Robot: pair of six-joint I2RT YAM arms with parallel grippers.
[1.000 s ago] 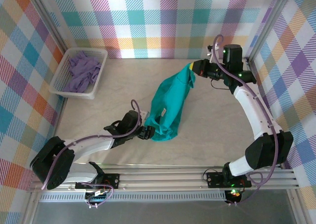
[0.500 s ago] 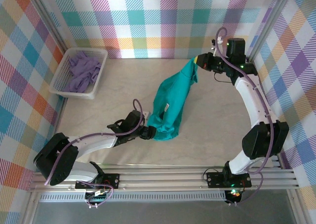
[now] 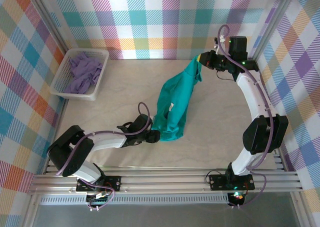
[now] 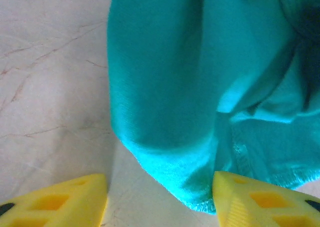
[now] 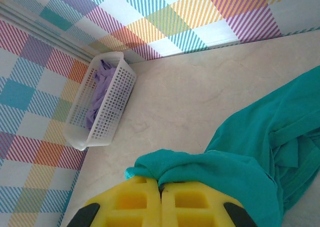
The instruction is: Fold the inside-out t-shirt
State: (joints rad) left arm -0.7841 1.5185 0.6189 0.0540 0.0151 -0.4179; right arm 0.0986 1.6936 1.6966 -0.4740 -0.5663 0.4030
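Pinching a bunched edge of the inside-out t-shirt [image 5: 240, 157] between fingers pressed flat together, the right gripper [image 5: 160, 184] holds the teal cloth up off the table [image 3: 120, 97] at the far right. From there the garment hangs and trails in one long drape toward the near middle, where its lower end lies on the surface. That raised hold looks meant to stretch the shirt out lengthwise rather than leave it in a heap.

At the near end the left gripper [image 4: 157, 179] sits low on the table with its jaws apart, one yellow finger on either side of a rounded corner of hem. The right-hand finger touches the cloth and nothing is clamped yet. By my reading it is lining up for a second hold, so the two arms can pull the shirt taut between them before any fold is made.

Well apart at the far left, a white basket [image 3: 65, 77] holds a lavender garment [image 3: 82, 72] — no part of this job.
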